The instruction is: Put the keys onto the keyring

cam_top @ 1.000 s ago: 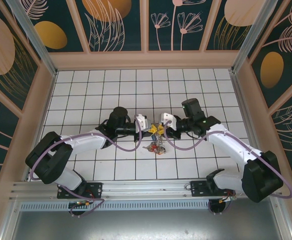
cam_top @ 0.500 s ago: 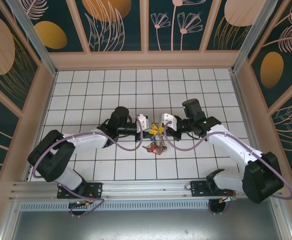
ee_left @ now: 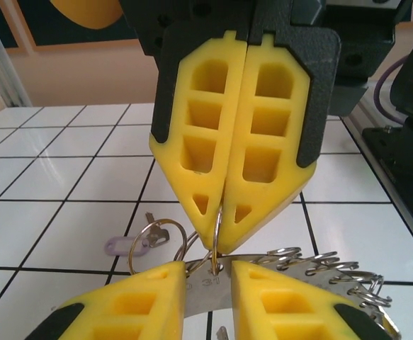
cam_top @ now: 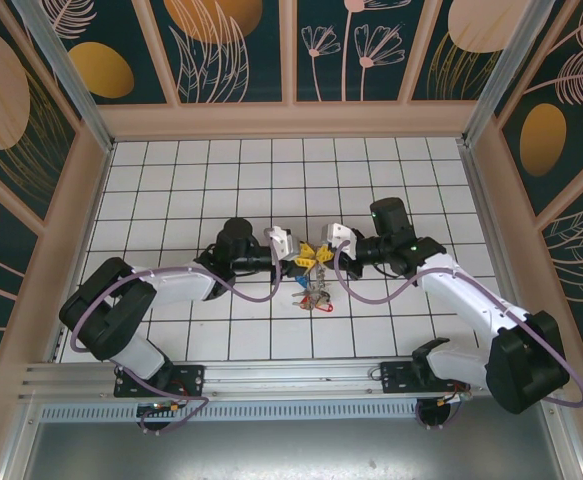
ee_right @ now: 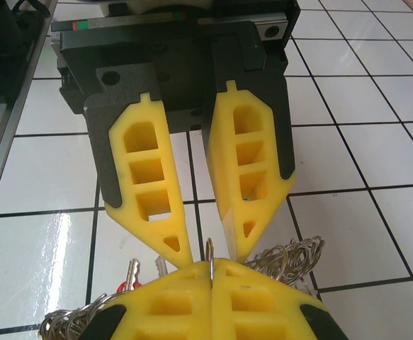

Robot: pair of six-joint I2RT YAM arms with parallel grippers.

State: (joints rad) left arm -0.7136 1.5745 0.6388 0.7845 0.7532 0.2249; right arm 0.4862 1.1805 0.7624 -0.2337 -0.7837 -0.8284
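Meeting at the centre of the tiled bench (cam_top: 171, 180), the two arms face each other. The right gripper (ee_left: 222, 241) has its jaws pressed together on a small wire ring (ee_left: 213, 258). The left gripper (ee_right: 211, 251) has its jaws apart, with what looks like the keyring's (ee_left: 207, 287) stamped band between them. The keys (cam_top: 314, 296) sit bunched just below.
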